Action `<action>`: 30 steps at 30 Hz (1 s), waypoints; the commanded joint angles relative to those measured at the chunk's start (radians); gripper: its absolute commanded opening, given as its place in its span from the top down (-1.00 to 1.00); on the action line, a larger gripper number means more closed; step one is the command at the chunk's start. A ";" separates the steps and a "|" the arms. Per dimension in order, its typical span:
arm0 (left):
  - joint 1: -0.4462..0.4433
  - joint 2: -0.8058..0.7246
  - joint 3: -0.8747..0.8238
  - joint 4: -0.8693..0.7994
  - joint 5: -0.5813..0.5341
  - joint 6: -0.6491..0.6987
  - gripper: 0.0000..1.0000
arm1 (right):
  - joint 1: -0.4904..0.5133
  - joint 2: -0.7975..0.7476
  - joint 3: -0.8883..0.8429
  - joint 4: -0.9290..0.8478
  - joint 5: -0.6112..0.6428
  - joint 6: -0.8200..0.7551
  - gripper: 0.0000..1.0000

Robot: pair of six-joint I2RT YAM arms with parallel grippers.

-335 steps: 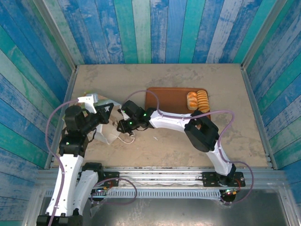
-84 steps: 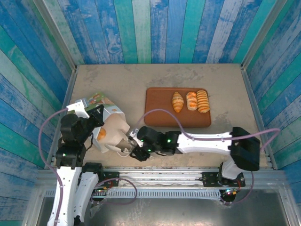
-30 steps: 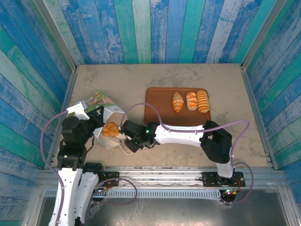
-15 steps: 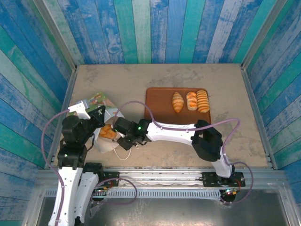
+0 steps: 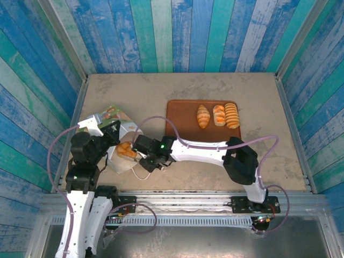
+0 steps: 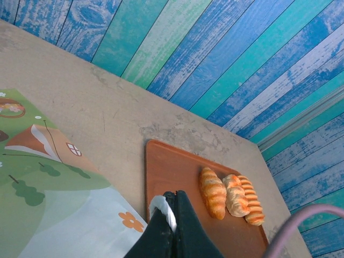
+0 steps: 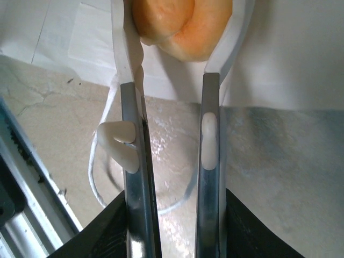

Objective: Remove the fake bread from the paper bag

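By the tabletop's point(image 5: 177, 88) left edge, the left gripper point(image 6: 171, 215) stays pinched on the rim of the white printed paper bag point(image 5: 114, 114). The right gripper point(image 7: 177, 48), clamped on a golden-brown toy bun point(image 7: 180, 21), has drawn back slightly from the bag's mouth. Three bread pieces point(image 5: 217, 115) still lie on the flat brown tray point(image 5: 185, 131).

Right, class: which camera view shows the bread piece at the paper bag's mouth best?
Right wrist: the bread piece sits close up between the fingers of the right gripper. Top external shows it small, at the paper bag.
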 commanded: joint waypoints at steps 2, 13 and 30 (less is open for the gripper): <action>-0.001 -0.001 -0.004 0.024 0.006 -0.004 1.00 | 0.003 -0.101 -0.063 -0.007 0.007 0.022 0.22; -0.002 0.001 -0.014 0.031 0.103 -0.034 1.00 | 0.003 -0.041 -0.029 -0.008 0.014 0.020 0.03; -0.001 -0.008 0.002 -0.001 0.127 -0.025 1.00 | 0.013 0.008 0.117 -0.186 0.025 -0.018 0.10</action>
